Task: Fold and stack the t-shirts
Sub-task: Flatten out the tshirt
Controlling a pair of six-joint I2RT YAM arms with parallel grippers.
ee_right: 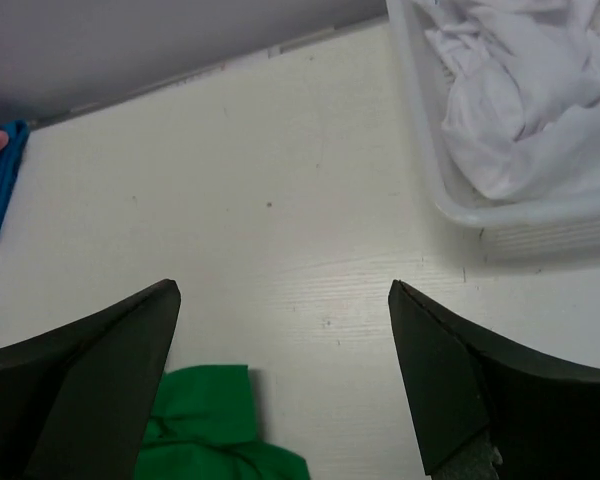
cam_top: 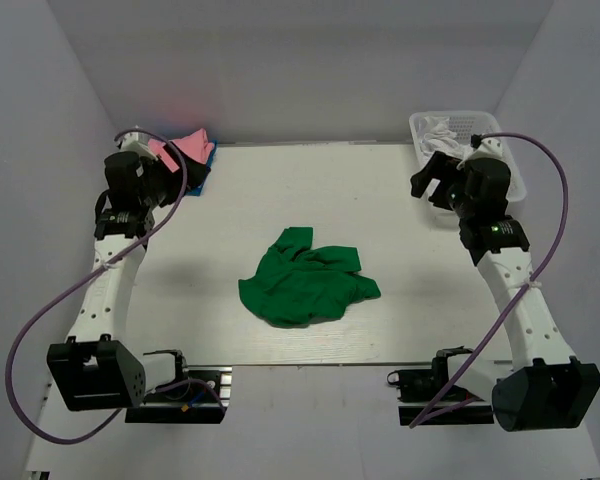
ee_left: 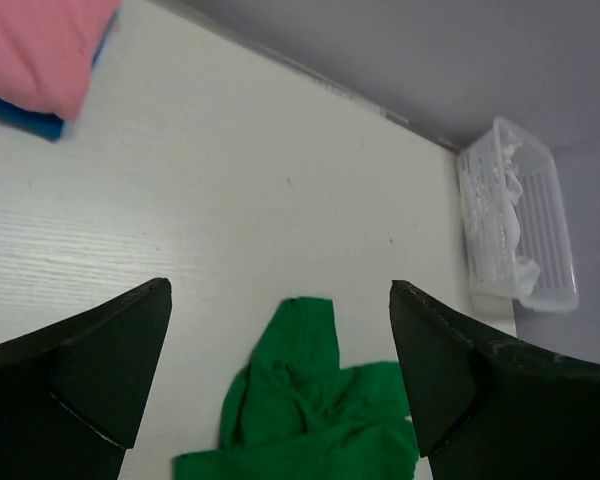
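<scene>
Left gripper [ee_left: 280,290] and right gripper [ee_right: 280,290] both hang spread wide, holding nothing. The crumpled green t-shirt [cam_top: 305,278] lies mid-table between them, below both and touching neither, and both wrist views cut it off. At far left the pink t-shirt [cam_top: 185,148] hides most of the blue t-shirt [cam_top: 210,156]. At far right the white t-shirt [cam_top: 440,133] is bunched in the basket [cam_top: 480,118].

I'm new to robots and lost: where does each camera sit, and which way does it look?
Top: overhead, looking down on the table; both arms show.
Left wrist: on left arm, facing the basket; open jaws show.
Right wrist: on right arm, facing the back wall; open jaws show.
All three share the green shirt.
</scene>
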